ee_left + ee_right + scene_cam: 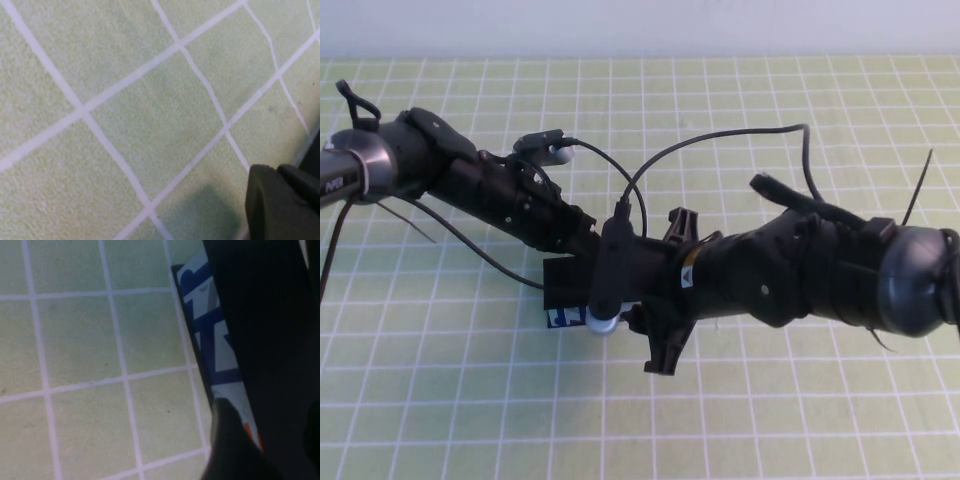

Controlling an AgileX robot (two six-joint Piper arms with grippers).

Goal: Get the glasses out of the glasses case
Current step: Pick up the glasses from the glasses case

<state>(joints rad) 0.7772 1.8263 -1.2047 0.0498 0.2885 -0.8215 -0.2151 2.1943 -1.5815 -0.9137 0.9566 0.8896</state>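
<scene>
From the raised camera the two arms meet over the middle of the green gridded mat (440, 380), and between them they cover almost all of the glasses case (563, 290): only a black block and a strip of its white, blue-printed side show, just under the wrist of the left arm and touching the near edge of the dark clutter where the arms cross. The right gripper (660, 300) sits directly beside that visible end of the case, on its right, pointing toward it, its black finger pieces sticking out above and below the arm; this view does not show how far apart the tips stand or whether anything is between them. The right wrist camera gives what the high view hides — the long side of the case (215, 340) up close, white with blue print and a spot of orange, lying on the mat, with one dark finger (227, 440) of the gripper at its printed face; the rest is black and unreadable, so I cannot tell whether the jaws hold anything. The left gripper (582, 232) lies over the far side of the case in the high view, its fingers lost in the crossing arms. Its own wrist camera shows mat and a dark finger tip (280, 205) in one corner — the case is only partly in that picture, at the right edge. The glasses cannot be made out in any view.
</scene>
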